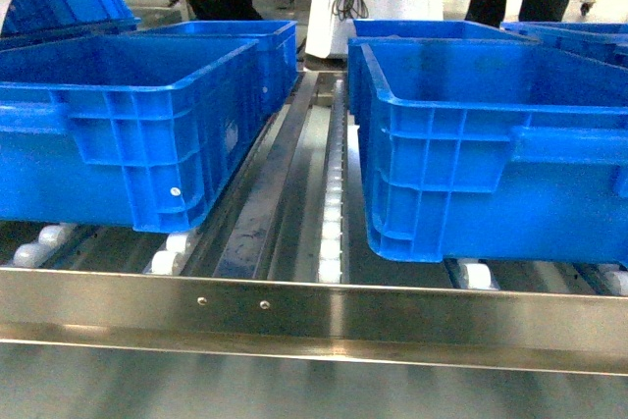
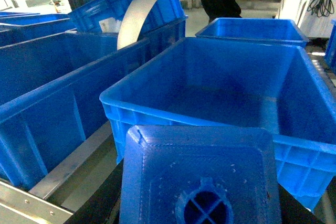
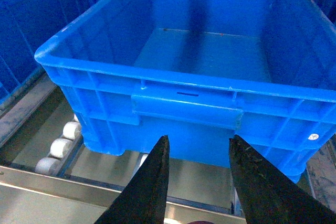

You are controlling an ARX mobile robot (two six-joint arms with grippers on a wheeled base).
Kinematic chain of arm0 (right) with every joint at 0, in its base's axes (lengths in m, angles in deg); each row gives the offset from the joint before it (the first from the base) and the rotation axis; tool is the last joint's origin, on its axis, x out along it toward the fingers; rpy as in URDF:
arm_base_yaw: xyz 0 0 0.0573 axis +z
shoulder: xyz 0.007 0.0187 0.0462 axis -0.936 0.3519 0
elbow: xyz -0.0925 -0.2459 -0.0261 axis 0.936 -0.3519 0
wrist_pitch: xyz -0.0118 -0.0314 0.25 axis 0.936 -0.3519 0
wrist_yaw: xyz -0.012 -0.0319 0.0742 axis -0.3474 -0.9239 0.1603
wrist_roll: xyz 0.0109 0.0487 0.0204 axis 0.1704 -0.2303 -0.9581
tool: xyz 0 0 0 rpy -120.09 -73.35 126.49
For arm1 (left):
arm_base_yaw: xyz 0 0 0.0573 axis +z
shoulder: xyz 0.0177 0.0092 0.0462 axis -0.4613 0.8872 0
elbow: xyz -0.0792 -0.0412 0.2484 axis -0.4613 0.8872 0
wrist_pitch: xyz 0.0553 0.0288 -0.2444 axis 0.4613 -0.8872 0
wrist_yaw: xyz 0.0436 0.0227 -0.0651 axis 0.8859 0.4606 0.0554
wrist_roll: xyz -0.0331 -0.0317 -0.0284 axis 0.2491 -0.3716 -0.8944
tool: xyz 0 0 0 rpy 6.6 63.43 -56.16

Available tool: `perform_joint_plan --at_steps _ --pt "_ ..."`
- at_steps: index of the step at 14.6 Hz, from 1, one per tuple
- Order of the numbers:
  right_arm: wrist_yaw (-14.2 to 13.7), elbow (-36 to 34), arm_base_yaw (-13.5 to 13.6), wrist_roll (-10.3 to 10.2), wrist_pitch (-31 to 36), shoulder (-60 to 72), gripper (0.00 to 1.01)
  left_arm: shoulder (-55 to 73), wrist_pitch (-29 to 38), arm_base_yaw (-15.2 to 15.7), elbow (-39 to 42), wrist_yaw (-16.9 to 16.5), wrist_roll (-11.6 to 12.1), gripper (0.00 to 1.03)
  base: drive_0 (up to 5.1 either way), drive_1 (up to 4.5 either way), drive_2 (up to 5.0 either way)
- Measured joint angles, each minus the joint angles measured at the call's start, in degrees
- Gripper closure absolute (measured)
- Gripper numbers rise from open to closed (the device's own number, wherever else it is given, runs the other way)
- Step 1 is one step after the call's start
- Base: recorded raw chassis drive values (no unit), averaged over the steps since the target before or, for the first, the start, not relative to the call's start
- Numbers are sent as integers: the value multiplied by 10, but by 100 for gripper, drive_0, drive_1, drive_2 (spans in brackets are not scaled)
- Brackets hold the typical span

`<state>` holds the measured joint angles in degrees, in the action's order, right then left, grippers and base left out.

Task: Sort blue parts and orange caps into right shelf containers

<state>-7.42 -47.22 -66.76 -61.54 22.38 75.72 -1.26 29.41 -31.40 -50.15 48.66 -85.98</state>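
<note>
A blue part [image 2: 199, 179] is seen low in the left wrist view, apparently held before a bin [image 2: 220, 93]; the left jaws cannot be told. The right gripper [image 3: 198, 179] has a cap between its fingers before its bin [image 3: 189, 72], so a release over the rim is judged next.

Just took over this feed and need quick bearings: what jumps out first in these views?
Two big blue bins dominate, one on the left and one on the right, both sitting on the steel roller shelf. The left wrist view is filled only at the bottom centre by a blue block pressed close to the lens. The right hand hangs with a cap between its fingers in front of the right bin, whose visible floor is bare.
</note>
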Motion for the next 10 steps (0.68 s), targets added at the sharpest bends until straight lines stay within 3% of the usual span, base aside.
perform_joint_plan --at_steps 7,8,9,10 --pt "0 0 0 0 -1 0 67 0 -2 0 0 0 0 59 0 0 0" --pt "-71 36 18 -38 -126 20 67 0 -2 0 0 0 0 59 0 0 0" --pt "-294 172 53 -188 -386 115 67 0 0 0 0 2 0 59 0 0 0" --pt "-476 263 50 -376 -577 195 67 -1 -2 -4 0 -1 0 59 0 0 0"
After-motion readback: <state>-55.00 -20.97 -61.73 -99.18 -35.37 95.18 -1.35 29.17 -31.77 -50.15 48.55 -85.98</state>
